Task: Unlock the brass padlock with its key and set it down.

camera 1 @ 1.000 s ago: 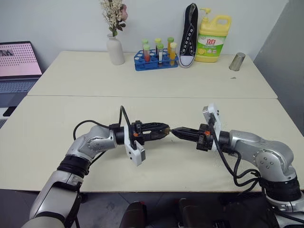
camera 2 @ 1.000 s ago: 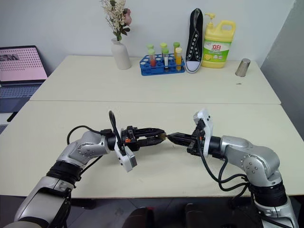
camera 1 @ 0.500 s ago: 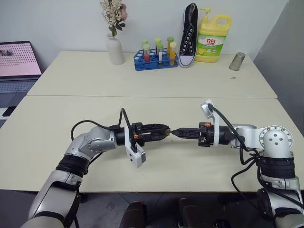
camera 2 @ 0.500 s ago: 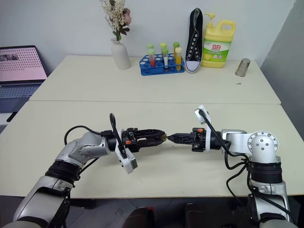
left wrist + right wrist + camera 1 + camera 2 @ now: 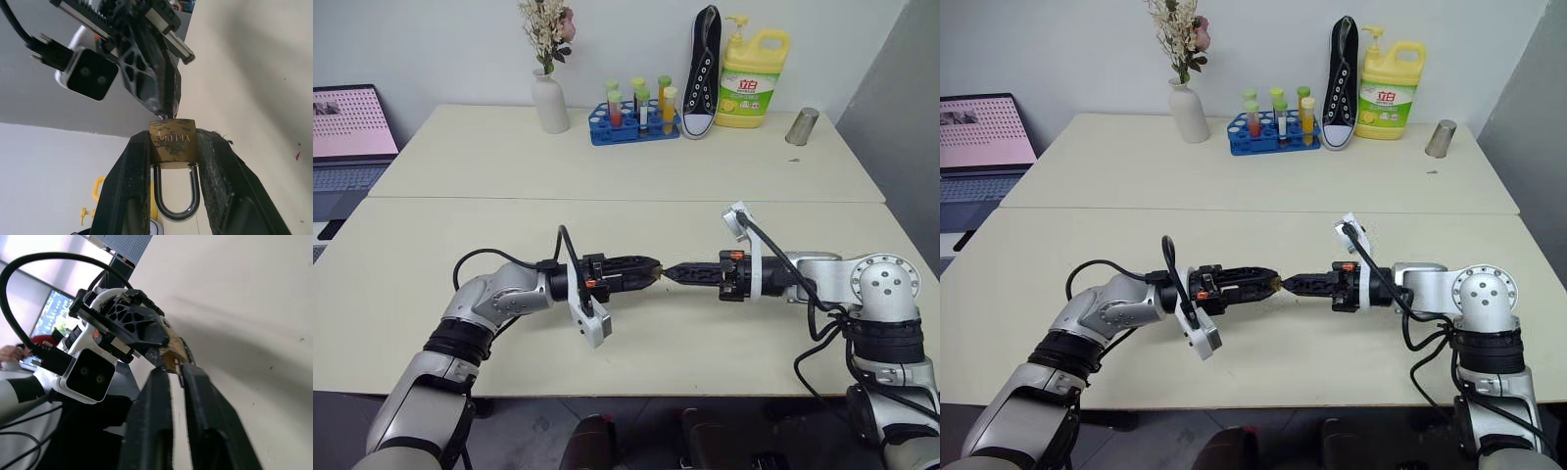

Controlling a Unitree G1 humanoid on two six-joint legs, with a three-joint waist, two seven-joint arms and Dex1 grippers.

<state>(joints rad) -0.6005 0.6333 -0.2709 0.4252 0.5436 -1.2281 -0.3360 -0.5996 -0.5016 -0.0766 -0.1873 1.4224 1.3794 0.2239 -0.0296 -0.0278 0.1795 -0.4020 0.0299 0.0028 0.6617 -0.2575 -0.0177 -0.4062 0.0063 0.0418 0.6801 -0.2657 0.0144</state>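
While the left gripper (image 5: pixel 172 147) keeps the brass padlock (image 5: pixel 172 145) clamped by its body above the near table (image 5: pixel 431 245), shackle seated, the right gripper (image 5: pixel 175 371) has rolled at the wrist and its fingers now stand slightly parted at the keyhole; the key (image 5: pixel 168 111) is a small glint there, seemingly left in the lock; likely a turn just finished, shackle yet unreleased.
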